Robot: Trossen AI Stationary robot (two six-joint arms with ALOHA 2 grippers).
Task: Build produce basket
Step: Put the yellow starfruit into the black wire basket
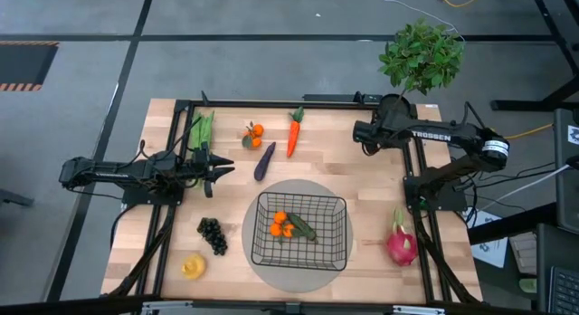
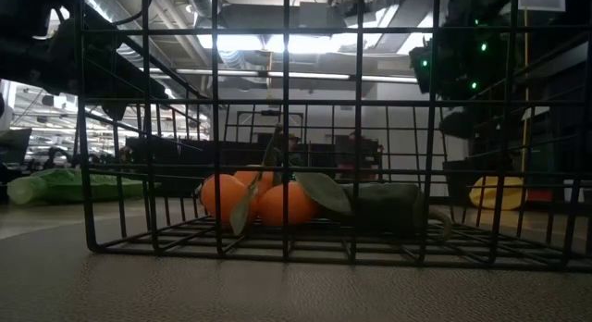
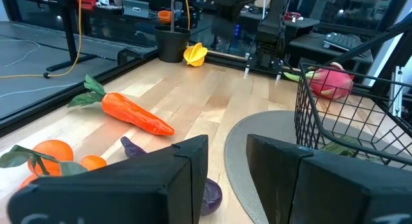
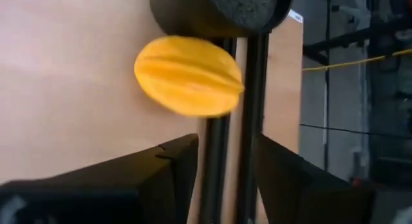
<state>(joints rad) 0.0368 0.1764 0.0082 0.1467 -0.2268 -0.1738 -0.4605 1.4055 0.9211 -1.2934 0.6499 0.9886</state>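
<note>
Basket (image 1: 335,252) holds oranges (image 1: 282,224) and cucumber (image 1: 302,227); carrot (image 3: 136,114) and eggplant (image 3: 207,192) lie ahead of spread left fingers (image 3: 183,179); right fingers (image 4: 164,172) spread near yellow fruit (image 4: 188,75).

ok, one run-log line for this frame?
basket: orange cluster, cucumber inside | left pincer: open, empty, beside eggplant | right pincer: open, empty, table's far side | carrot, grapes, dragon fruit: on table

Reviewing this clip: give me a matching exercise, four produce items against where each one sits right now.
Items:
1. carrot
2. dragon fruit
3. grapes
4. orange cluster with a leaf

Places:
A. inside the basket
B. on the table left of the basket
C. far side of the table, beside the eggplant
D. right table edge, near the right arm's base

Pairs: 1-C, 2-D, 3-B, 4-A
</note>
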